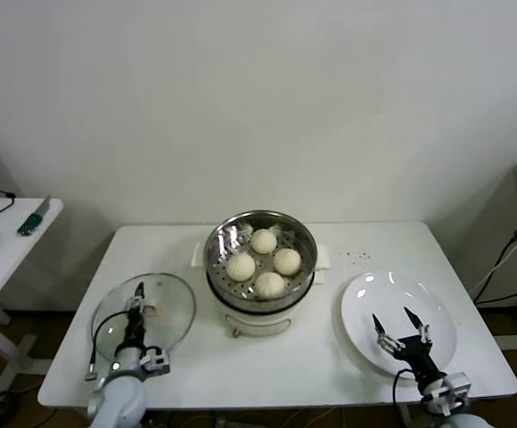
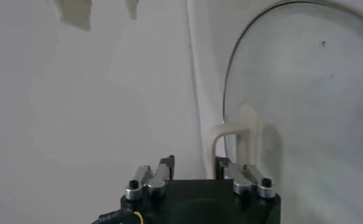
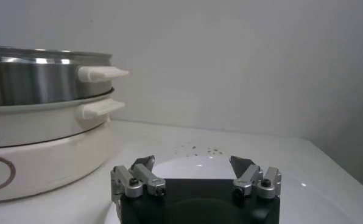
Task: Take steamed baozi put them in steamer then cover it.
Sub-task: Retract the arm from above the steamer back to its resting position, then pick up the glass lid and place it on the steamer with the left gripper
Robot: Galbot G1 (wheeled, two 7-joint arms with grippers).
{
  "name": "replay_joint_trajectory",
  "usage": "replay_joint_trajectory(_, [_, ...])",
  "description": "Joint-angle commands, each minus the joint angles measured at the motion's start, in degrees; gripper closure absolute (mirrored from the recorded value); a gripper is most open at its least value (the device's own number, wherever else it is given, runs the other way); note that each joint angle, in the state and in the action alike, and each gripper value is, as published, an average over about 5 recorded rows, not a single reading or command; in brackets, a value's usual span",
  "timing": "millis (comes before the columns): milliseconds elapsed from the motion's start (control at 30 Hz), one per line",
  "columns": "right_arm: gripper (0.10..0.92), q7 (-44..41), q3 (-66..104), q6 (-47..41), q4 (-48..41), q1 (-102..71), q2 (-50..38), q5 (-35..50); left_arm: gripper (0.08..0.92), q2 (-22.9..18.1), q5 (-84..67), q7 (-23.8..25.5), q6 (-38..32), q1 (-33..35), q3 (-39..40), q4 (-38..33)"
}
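All 4 steamed baozi point(image 1: 264, 261) sit in the steamer point(image 1: 260, 234), so only covering remains. The left pincer point(image 1: 137, 300) straddles the glass lid's point(image 1: 165, 312) cream handle point(image 2: 236, 133), its jaws part-way together, whether gripping I cannot tell. The right pincer point(image 1: 398, 323) hangs spread apart over the white plate point(image 1: 437, 308) on the desk point(image 1: 312, 366), idle.

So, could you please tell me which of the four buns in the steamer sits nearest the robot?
The bun at the front of the steamer, closest to the robot; the other three lie behind it.
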Motion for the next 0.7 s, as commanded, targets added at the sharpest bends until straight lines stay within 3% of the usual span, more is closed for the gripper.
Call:
replay_joint_trajectory(33, [0.203, -0.2, 0.0, 0.2, -0.3, 0.3, 0.5, -0.6, 0.588, 0.3, -1.4, 0.0, -0.1, -0.1, 0.1, -0.6])
replay_joint_trajectory(367, [0.203, -0.4, -0.4, 0.3, -0.6, 1.0, -0.1, -1.0, 0.845, 2.4, -3.5, -0.2, 1.6, 2.9, -0.1, -8.4])
replay_joint_trajectory(700, [0.203, -0.2, -0.7, 0.2, -0.8, 2.1, -2.1, -0.9, 0.854, 6.9, -4.6, 0.2, 12.9, 9.6, -0.3, -25.5])
